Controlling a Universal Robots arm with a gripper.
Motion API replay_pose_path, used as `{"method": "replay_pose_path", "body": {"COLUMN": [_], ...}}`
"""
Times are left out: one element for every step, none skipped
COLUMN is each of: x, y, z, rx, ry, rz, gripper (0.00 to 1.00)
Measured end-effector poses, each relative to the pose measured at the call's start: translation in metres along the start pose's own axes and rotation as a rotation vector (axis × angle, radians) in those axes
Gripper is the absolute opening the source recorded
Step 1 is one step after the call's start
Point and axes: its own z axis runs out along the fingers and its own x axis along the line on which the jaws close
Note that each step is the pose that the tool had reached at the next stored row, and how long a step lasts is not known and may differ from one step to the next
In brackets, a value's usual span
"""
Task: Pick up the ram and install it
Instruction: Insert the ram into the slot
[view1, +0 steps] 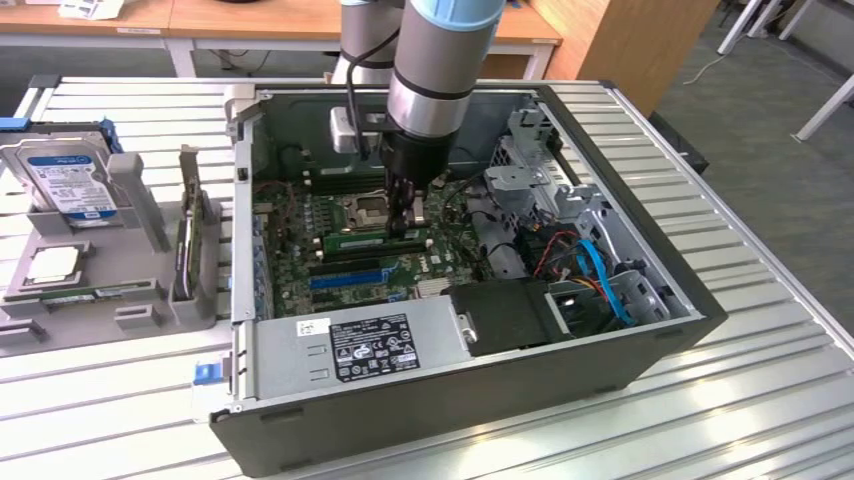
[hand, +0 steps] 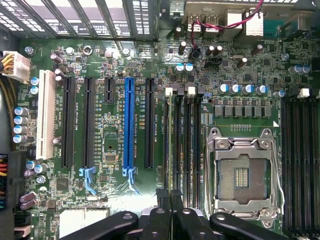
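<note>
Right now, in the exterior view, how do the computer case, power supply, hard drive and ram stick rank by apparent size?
Largest to smallest:
computer case
power supply
hard drive
ram stick
The power supply lies nearer the camera, which may flatter it.

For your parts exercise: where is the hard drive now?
The hard drive sits in the grey holder at the exterior view's left, outside the computer case.
</note>
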Motion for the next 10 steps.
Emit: {"method": "replay_pose_path", "body": {"x": [0.0000,0.0000,0.0001,0.0001,0.0001,0.0001,0.0001,0.0001,0.0001,0.0001], "y": [0.0000,0.0000,0.0000,-0.0001,-0.0001,-0.0001,-0.0001,-0.0001,-0.0001,-0.0001], "z": [0.0004,0.0007,0.0010,0.0012,0.0015,0.0015,0.0016,0.0016,0.0017,0.0019], "rx": [0.0000,-0.0001,-0.0001,-0.0002,-0.0001,-0.0001,-0.0002,-0.0002,-0.0001,-0.0001], "ry": [0.0000,0.0002,0.0003,0.0004,0.0004,0.0005,0.0005,0.0005,0.0003,0.0003], "rz": [0.000,0.000,0.000,0.000,0.000,0.000,0.000,0.000,0.000,0.000], "gripper": [0.11,0.11,0.11,0.11,0.11,0.11,0.11,0.11,0.11,0.11]}}
